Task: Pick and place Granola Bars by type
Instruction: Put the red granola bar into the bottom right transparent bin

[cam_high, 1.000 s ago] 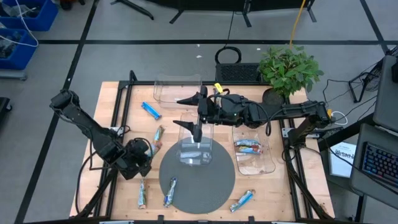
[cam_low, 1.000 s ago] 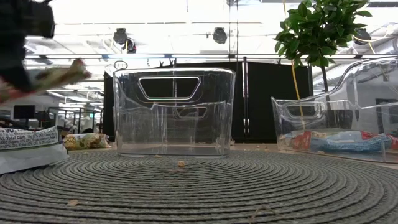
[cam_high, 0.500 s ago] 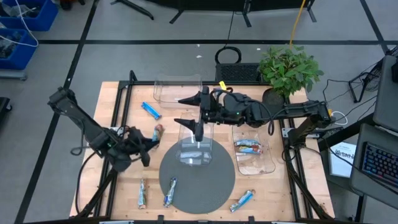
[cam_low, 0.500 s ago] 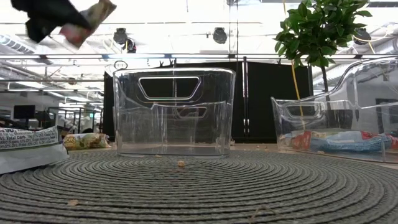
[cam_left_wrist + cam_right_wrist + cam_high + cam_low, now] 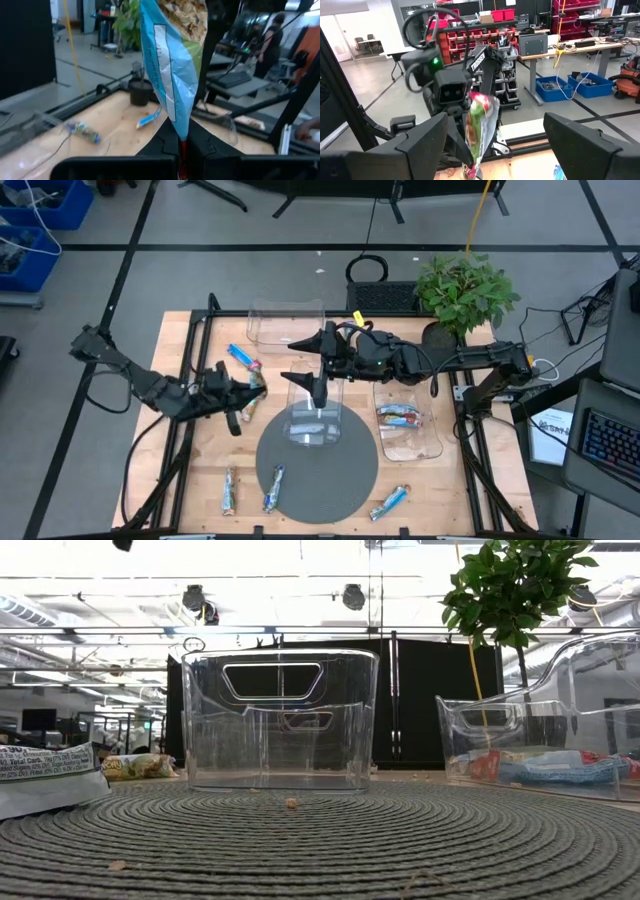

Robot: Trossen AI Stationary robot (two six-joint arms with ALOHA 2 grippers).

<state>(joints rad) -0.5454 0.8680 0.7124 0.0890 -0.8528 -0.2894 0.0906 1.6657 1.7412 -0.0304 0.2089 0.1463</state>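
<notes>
Up and across goes the left gripper (image 5: 243, 388) since half a second ago, swinging toward the middle of the tabletop (image 5: 440, 480) with a granola bar (image 5: 172, 65) clamped in its jaws. From the left wrist view the bar stands upright between the two dark fingers (image 5: 165, 145), its wrapper light blue and white with a tan oat picture near its upper end. From the right wrist view the same bar (image 5: 480, 125) hangs in front of the left arm's camera, facing the right arm.

Over on the other side, the right gripper (image 5: 310, 365) hangs above the middle clear bin (image 5: 315, 420), jaws spread wide and holding nothing. That bin sits on the round grey mat (image 5: 318, 465).

A blue bar (image 5: 240, 356) lies on the wood just beyond the left gripper, near the far clear bin (image 5: 285, 325). Two more bars rest at the near edge: a tan one (image 5: 229, 492) on the wood beside the mat and a blue one (image 5: 273, 489) at the mat's rim. Another blue bar (image 5: 389, 502) lies near the mat's right side. The right-hand bin (image 5: 408, 420) already has several bars (image 5: 398, 416) inside, clearly seen through its wall in the low view.
</notes>
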